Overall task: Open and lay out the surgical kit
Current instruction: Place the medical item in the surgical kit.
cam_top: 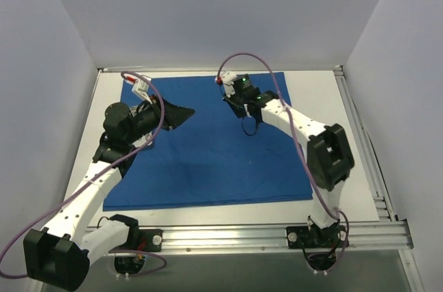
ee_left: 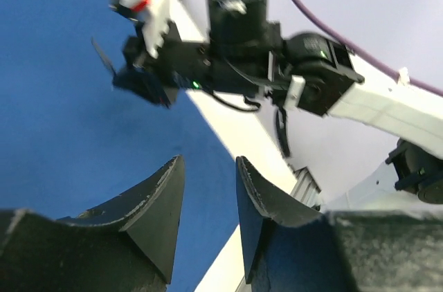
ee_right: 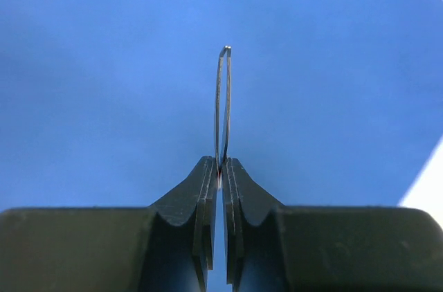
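Blue cloth wrap (cam_top: 208,167): spread flat as one big sheet on the white bench (cam_top: 346,133), covering most of it. I see no folds left to open.
Right claw (ee_right: 220,167): pressed together, pinching a thin metal instrument (ee_right: 222,98) at one end.
Instrument axis: runs straight out past the fingertips in line with the claw, edge-on in the right wrist view. From above I make out a ring-shaped loop (cam_top: 248,126) hanging off the right claw (cam_top: 243,108), on the side toward the arm bases.
Instrument vs cloth: held over the far-middle part of the sheet, and the wrist view has blue all round it. I can't tell if the tip touches the cloth.
Key relation: the lay-down spot is directly beyond the claw tips — my guess is lower, then release, no sideways reach.
Left claw (ee_left: 208,174): spread, nothing between its fingers.
Left claw position: over the far-left part of the sheet (cam_top: 188,112), pointing right toward the right claw and apart from it.
Nearer arm: right — it holds the instrument; left is free.
Containers: a whitish tray is partly hidden under the left arm, so I can't say what it holds.
Other instruments: none lying on the cloth that I can see.
Risk: thin piece gripped at one end, so it may swing or land on its edge.
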Tool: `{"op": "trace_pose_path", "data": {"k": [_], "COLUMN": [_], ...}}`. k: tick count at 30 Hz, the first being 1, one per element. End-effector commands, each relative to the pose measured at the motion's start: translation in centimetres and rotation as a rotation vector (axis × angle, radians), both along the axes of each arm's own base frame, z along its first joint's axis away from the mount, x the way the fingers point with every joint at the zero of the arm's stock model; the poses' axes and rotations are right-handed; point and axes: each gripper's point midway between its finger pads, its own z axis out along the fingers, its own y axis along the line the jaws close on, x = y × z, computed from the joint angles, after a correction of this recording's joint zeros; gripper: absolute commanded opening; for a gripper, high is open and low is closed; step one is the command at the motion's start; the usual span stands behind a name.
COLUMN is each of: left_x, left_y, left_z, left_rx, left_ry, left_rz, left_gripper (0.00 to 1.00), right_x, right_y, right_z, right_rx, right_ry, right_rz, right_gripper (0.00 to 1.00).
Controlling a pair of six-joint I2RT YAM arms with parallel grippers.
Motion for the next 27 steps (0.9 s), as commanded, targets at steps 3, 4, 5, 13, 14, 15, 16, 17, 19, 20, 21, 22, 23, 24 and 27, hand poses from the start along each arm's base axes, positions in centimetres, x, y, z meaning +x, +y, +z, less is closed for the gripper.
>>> {"op": "trace_pose_path", "data": {"k": [3, 4, 5, 13, 14, 15, 16, 17, 19, 20, 21, 22, 23, 24, 27], "left_x": [-0.4, -0.5, -0.4, -0.1, -0.1, 0.0, 0.0, 0.1, 0.1, 0.1, 0.2, 0.1, 0.1, 0.1, 0.1], "left_y": [0.6, 0.7, 0.9, 0.3, 0.2, 0.2, 0.2, 0.2, 0.0, -0.1, -0.2, -0.2, -0.3, -0.4, -0.5], "left_z": [-4.5, -4.6, -4.4, -5.2, -5.3, -5.6, -5.6, -5.6, -5.8, -5.8, -6.0, -5.9, -5.9, -6.0, -6.1], "left_rx": [0.127, 0.133, 0.149, 0.16, 0.161, 0.168, 0.172, 0.177, 0.179, 0.18, 0.181, 0.179, 0.179, 0.18, 0.18], "left_ry": [0.108, 0.107, 0.093, 0.104, 0.105, 0.114, 0.112, 0.109, 0.116, 0.116, 0.122, 0.121, 0.122, 0.125, 0.128], "left_rz": [0.025, 0.024, 0.03, -0.001, -0.006, -0.005, -0.009, -0.01, -0.016, -0.021, -0.023, -0.027, -0.029, -0.034, -0.04], "left_gripper": [0.44, 0.44, 0.44, 0.44, 0.44, 0.43, 0.44, 0.43, 0.43, 0.44, 0.43, 0.43, 0.43, 0.43, 0.43], "right_x": [5.1, 5.9, 6.9, 11.7, 12.3, 12.8, 13.6, 14.4, 15.7, 16.2, 16.5, 17.0, 17.2, 17.5, 18.2], "right_y": [-5.6, -6.1, -6.5, -10.0, -10.2, -10.3, -10.3, -10.5, -10.0, -9.9, -9.7, -9.4, -9.4, -9.4, -8.7], "right_z": [-2.9, -4.3, -3.9, -5.5, -5.2, -5.0, -4.6, -4.2, -3.5, -3.3, -3.3, -3.4, -3.6, -3.8, -5.4], "right_rx": [-0.563, -0.634, -0.669, -0.897, -0.913, -0.922, -0.934, -0.944, -0.956, -0.955, -0.969, -0.966, -0.969, -0.967, -0.939], "right_ry": [-0.084, -0.074, -0.087, -0.073, -0.081, -0.091, -0.11, -0.135, -0.176, -0.188, -0.195, -0.203, -0.2, -0.201, -0.198], "right_rz": [0.168, 0.235, 0.242, 0.378, 0.397, 0.41, 0.422, 0.426, 0.468, 0.476, 0.506, 0.514, 0.522, 0.523, 0.552], "right_gripper": [0.0, 0.0, 0.0, 0.0, 0.0, 0.0, 0.0, 0.0, 0.0, 0.0, 0.0, 0.0, 0.0, 0.0, 0.0]}}
